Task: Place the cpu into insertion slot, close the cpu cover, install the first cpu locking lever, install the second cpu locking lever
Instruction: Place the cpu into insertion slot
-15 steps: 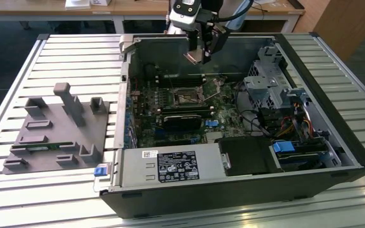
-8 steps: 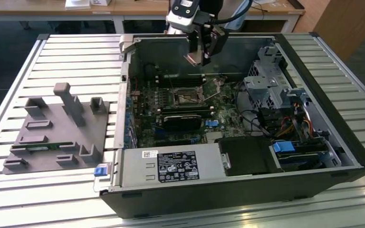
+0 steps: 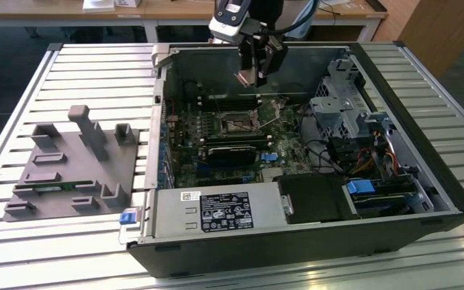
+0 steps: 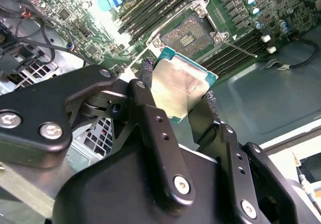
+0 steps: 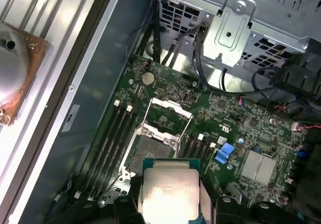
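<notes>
Above the insertion slot (image 5: 150, 151) | gripper (image 4: 178, 86) clamped on cpu (image 5: 168, 189) | cpu silvery-grey, square, teal-rimmed

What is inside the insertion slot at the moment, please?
The insertion slot shows only its bare dark contact bed, with no chip seated. The cpu, clamped in the jaws of the gripper, hides part of the slot's rim in the first wrist view.

We see a pale slatted metal table (image 3: 95, 78) catching bright light along its ribs, a white-legged wooden desk (image 3: 183, 11) behind it, dark floor (image 3: 6, 57) beneath, and a wooden cabinet side (image 3: 437, 30) at the exterior view's right.
</notes>
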`<state>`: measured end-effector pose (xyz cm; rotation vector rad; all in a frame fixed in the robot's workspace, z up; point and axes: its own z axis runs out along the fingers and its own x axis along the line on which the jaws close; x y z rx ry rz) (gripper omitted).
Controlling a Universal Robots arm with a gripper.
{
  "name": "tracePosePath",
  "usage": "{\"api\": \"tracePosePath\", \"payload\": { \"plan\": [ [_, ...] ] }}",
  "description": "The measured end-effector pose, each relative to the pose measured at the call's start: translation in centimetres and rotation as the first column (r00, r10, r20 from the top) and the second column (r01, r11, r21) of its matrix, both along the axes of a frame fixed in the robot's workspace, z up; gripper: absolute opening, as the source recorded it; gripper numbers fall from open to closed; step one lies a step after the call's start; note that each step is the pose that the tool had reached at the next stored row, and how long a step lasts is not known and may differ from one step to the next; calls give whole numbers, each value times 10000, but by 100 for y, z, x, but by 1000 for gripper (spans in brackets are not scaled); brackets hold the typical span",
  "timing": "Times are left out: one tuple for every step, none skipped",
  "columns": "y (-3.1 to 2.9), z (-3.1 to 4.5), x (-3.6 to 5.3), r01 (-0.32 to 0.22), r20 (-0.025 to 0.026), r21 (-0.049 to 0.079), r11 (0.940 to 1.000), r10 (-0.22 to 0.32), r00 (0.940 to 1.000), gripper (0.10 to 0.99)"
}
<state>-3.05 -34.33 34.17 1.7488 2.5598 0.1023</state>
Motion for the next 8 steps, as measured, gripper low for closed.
{"api": "tracePosePath", "payload": {
  "plan": [
    [1,-14,0,6,0,-2,10000,-6,10000,537],
    [1,-28,0,14,0,-5,10000,-14,10000,537],
    [3,-46,-1,40,-1,-13,10000,-40,10000,537],
    [5,-63,-1,135,-1,-16,9999,-135,9999,537],
    [5,-82,0,267,-1,-16,9996,-267,9996,537],
    [5,-99,0,402,-1,-19,9992,-402,9992,537],
    [5,-117,0,555,-1,-23,9985,-555,9985,537],
    [5,-135,0,735,-1,-24,9973,-735,9973,537]
  ]
}}
